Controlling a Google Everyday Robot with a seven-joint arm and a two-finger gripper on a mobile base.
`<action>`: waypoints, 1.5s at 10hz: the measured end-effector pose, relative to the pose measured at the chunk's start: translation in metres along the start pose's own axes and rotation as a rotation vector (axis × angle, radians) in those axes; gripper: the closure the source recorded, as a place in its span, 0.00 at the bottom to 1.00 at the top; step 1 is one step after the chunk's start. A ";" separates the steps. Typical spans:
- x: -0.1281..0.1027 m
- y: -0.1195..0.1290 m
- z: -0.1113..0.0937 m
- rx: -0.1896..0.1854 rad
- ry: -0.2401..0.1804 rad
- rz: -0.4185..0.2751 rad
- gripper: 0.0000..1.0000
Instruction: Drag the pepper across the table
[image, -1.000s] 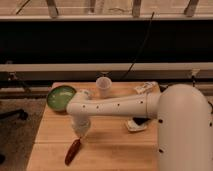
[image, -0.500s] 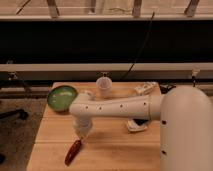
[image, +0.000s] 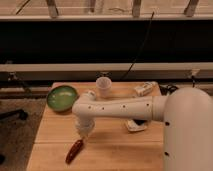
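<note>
while the clenched tool (image: 83, 134) hangs low, the pepper (image: 75, 150) lies just below-left.

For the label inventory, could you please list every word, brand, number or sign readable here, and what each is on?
None can be read.
Packet at the table's far right edge: any print is too blurred to read.
Packet under the arm: the same.
Cup, green bowl, pepper: no markings visible.
Gripper, just above the pepper's upper end: no lettering visible.
</note>
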 end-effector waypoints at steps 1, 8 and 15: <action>0.001 0.002 0.000 0.001 0.000 0.004 0.96; 0.007 0.013 -0.002 0.022 -0.001 0.022 0.96; 0.019 0.029 -0.007 0.048 -0.002 0.049 0.96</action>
